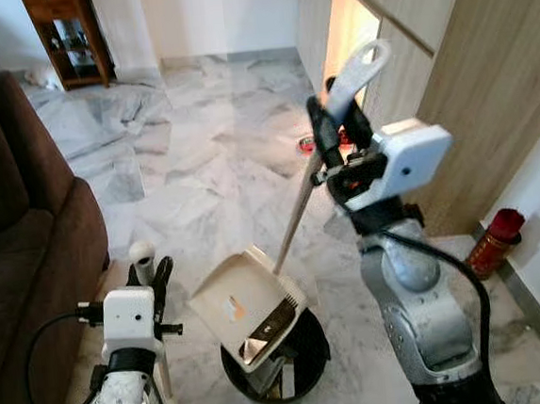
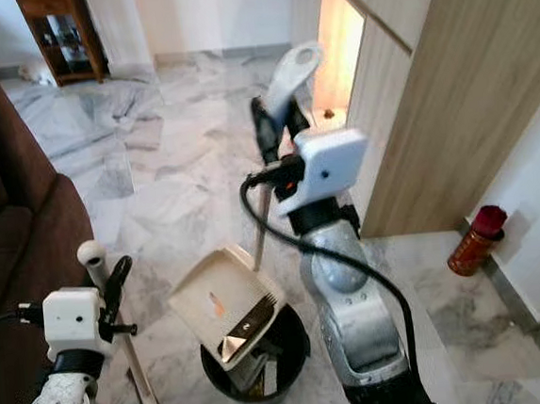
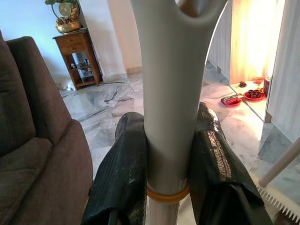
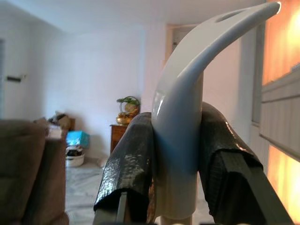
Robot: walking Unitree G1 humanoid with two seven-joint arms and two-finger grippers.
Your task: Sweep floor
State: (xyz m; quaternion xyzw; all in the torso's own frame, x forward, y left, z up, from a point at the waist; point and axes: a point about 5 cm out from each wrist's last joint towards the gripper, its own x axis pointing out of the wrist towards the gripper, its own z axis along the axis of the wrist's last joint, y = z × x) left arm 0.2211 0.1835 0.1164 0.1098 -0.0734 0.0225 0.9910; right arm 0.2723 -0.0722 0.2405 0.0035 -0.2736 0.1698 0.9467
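The right tool (image 1: 339,125) is pinching the white grip at the top of the dustpan handle (image 1: 358,71), with 1 black finger on each side, as the right wrist view shows closely. The long stick (image 1: 295,214) runs down from there to the dustpan (image 1: 246,303), which is tilted with its toothed lip over the black bin (image 1: 298,365). The step in hand seems to be emptying the pan into the bin.

The left tool (image 1: 153,274) is pinching the broom handle (image 3: 171,93), its 2 fingers pressed on the pale shaft just above an orange ring (image 3: 168,194). The broom stands almost upright beside the sofa (image 1: 17,224), close to the bin.

To do this step well, I think the right arm should lift the handle more, so the pan tips steeper and any bits slide out, while the lip remains inside the rim of the bin. A small shake may help, but the grip is near the end of a long stick, so a fast move could swing the pan and throw dirt on the marble floor (image 1: 210,160). The broom should remain steady and away from the bin.
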